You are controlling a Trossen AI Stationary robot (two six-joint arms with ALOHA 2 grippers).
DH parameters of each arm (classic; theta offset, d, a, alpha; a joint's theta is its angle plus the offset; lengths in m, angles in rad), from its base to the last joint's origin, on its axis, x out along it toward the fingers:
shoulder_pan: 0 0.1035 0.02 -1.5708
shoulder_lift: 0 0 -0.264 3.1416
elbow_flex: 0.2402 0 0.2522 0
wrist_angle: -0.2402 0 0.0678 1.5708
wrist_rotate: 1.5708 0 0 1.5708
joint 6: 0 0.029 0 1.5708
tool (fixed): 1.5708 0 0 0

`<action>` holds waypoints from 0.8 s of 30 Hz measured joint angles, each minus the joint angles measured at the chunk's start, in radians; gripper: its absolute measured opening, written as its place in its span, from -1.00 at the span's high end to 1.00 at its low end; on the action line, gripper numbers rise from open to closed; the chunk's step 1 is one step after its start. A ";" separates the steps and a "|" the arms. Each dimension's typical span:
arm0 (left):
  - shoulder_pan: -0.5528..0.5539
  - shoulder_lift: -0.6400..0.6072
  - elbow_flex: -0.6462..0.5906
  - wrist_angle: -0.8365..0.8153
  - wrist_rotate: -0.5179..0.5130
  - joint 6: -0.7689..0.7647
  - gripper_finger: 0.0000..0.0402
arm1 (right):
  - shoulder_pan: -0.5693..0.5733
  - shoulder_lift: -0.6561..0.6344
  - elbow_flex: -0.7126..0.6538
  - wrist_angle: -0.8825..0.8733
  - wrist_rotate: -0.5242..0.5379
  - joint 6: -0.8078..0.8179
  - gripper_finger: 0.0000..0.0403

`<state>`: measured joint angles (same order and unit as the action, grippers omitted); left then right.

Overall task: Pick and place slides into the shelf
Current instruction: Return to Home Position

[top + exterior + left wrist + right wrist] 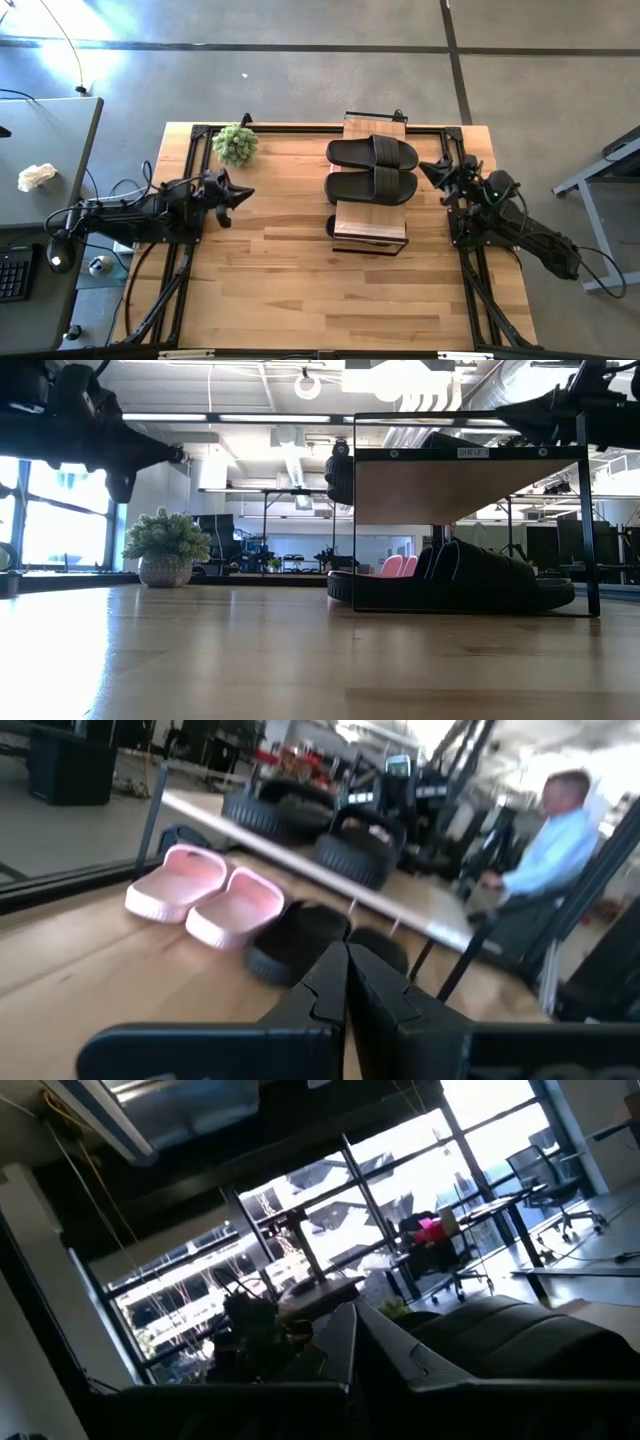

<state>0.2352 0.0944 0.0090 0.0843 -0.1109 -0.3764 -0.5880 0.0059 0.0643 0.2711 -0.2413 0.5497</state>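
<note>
Slides stowed: a black pair (372,168) atop the shelf (370,225), a pink pair (205,892) beneath. Left gripper (246,193) and right gripper (427,167) flank it, fingers together; we judge only homing both arms remains.

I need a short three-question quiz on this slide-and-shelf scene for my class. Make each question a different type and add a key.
1. True or false: two black slides lie on the plank top of the shelf.
2. Under the shelf, beside a black pair, which pair lies? A) pale pink slides B) white slides C) red slides
3. Fill the gap: the left tool and the right tool hold nothing, and the fingers of both are ____ (open/shut).

Key: 1 true; 2 A; 3 shut.
</note>
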 joint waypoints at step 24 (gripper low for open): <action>0.000 0.015 0.001 -0.046 -0.029 0.275 1.00 | 0.000 0.000 0.000 -0.192 0.093 -0.656 1.00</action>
<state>0.2352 0.1097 0.0097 0.0383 -0.1398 -0.1017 -0.5884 0.0063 0.0643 0.0793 -0.1483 -0.1060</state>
